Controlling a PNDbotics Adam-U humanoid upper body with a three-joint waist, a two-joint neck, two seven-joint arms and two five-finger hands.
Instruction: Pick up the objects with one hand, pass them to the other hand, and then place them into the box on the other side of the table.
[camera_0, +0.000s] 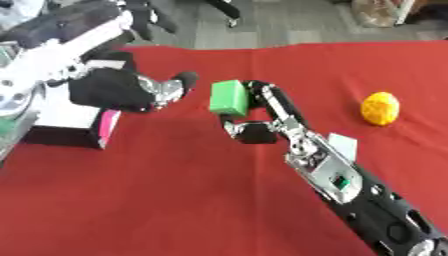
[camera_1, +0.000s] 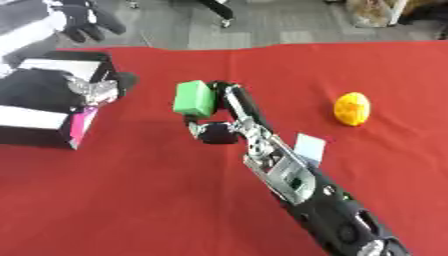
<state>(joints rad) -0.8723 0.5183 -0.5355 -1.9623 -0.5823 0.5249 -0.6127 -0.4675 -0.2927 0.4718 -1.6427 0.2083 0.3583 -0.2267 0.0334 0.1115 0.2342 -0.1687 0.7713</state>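
- Holding a green block (camera_0: 230, 97), the right hand (camera_0: 255, 131) has its fingers (camera_0: 273, 100) and thumb closed round it, lifted above the red worktop (camera_0: 175, 200) about mid-table.
- Left hand (camera_0: 162, 92) sits just left of the block, a small gap between them; its fingers look mostly relaxed and grasp nothing, with the palm turned toward the block.
- Box (camera_1: 52, 120), black and white with a pink side, lies further left, under and behind the left hand.
- Yellow ball (camera_0: 381, 108) rests well to the right of the right hand's fingers, untouched; a small pale block (camera_1: 309, 147) lies beside the right forearm.
- Judged step: handover about to happen, nothing in the box yet that I can see.
- Risk: block drops onto the worktop if the right fingers let go before the left ones close on it.
- Risk: only the block's left, top and near faces are free, so the left fingers may clash with the right ones.
- Risk: the left arm may bump the box on turning back.
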